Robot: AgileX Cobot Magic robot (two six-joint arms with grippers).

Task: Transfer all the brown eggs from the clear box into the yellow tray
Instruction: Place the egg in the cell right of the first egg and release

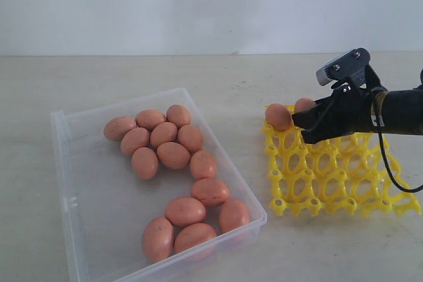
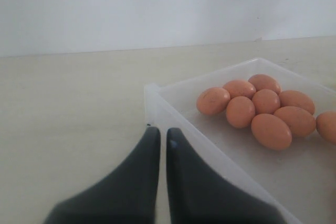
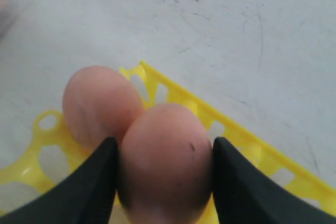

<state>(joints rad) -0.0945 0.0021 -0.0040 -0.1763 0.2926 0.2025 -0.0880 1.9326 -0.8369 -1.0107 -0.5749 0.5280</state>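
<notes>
Right wrist view: a brown egg (image 3: 164, 169) is pinched between the right gripper's (image 3: 164, 148) half-spread jaws at the yellow tray's (image 3: 176, 92) corner, just beside a second egg (image 3: 98, 106). Other eggs (image 1: 173, 155) are sat in the clear box (image 1: 73, 229). The left gripper (image 2: 163, 136) is closed up, empty.

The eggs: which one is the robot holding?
The brown egg pinched between the right gripper's black fingers, over the yellow tray's corner. Its neighbour sits outside the fingers; the others lie in the clear box.

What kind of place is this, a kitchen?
Likely a robot test bench: plain table, blank wall, a clear box of brown eggs, a yellow tray, the robot's right gripper.
</notes>
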